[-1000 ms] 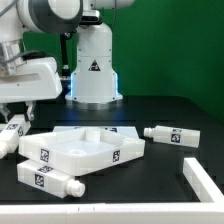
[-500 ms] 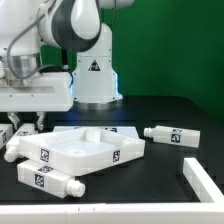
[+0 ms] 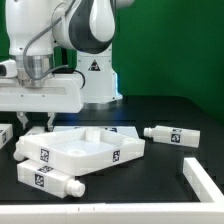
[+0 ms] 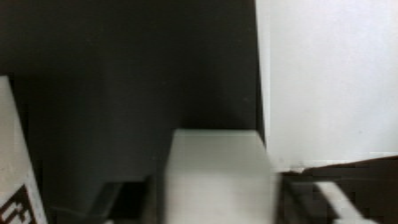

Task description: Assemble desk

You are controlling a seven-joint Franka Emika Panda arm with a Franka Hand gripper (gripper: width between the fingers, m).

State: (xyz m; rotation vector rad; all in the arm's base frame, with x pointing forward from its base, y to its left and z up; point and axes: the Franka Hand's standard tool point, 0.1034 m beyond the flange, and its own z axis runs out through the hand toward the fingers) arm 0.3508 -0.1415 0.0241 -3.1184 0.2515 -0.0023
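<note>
1. The robot arm is hanging over the black desk at the exterior view's left. Its fingers are pointing down just above the left corner of the square panel.
2. The fingers are standing partly apart and appear to be gripping a leg. The wrist view is showing a white part between them.
3. The panel is lying rim-up near the middle of the desk, with no leg standing in any corner.
4. Loose parts are lying around it: a right leg well apart on the exterior view's right, a front leg just before the panel, and a far leg at the exterior view's left edge. A fourth is not showing clearly.
5. Assembly appears to be barely beginning, with nothing joined and every fitting waiting.
</note>
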